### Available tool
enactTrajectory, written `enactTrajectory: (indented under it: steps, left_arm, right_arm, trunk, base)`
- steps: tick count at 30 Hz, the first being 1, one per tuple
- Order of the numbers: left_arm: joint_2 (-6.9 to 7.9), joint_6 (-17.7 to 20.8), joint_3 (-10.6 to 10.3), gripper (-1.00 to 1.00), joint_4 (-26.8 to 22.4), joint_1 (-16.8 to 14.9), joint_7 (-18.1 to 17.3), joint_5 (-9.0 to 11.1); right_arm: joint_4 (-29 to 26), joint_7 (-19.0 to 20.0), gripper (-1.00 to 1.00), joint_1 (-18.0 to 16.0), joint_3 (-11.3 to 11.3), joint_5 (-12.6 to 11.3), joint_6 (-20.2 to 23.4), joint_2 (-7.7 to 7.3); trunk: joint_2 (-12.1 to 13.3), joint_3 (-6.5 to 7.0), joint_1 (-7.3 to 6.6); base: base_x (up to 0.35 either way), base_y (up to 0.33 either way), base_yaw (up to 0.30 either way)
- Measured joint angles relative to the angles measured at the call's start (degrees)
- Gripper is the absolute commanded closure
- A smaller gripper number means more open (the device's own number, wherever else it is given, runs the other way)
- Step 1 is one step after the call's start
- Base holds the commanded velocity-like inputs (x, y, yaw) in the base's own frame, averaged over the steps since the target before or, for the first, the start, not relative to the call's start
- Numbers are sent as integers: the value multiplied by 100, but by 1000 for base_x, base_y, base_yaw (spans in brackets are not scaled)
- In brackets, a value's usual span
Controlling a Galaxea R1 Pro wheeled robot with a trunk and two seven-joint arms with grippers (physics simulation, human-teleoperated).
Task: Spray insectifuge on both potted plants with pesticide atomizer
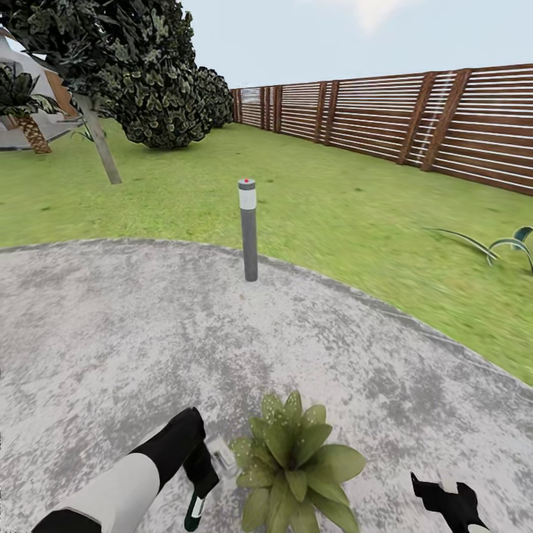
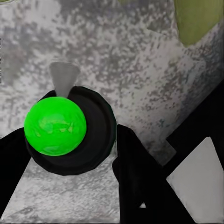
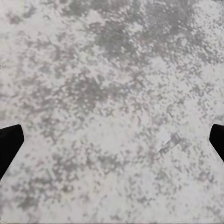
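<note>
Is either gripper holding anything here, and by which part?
The left gripper holds the pesticide atomizer around its dark body, fingers on either side. The right gripper is open and empty above the patio.

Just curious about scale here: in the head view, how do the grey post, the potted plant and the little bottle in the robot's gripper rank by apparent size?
1. Potted plant, though nearest the camera.
2. Grey post, farther off, so probably larger in reality.
3. Bottle in the left gripper.

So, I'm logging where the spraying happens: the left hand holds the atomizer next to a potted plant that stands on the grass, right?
Not quite. The potted plant stands on the grey stone patio, not on the grass, as the head view shows. The rest holds: the left hand holds the atomizer next to it.
</note>
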Motion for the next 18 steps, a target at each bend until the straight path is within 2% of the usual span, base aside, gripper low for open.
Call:
enactTrajectory:
  steps: [2,7,14,18]
  left_arm:
    - [13,-8,-116,100,1,1,-112,-20]
    - [6,-18,-143,100,-7,1,-173,-28]
    - [-9,-10,-128,100,-43,-1,-172,-20]
    - [-7,1,-124,100,-60,-1,-173,-20]
  right_arm:
    - [1,-3,-100,-1,-4,1,-1,0]
    - [0,-4,-100,-1,-6,1,-1,0]
    - [-3,-3,-100,1,-6,0,-1,-9]
    - [-2,-3,-100,1,-6,0,-2,-9]
  trunk:
    - [0,0,0]
    - [0,0,0]
    - [0,0,0]
    - [0,0,3]
  base:
    - [8,0,229]
    - [1,-68,243]
    - [-5,-264,15]
    - [-197,-207,0]
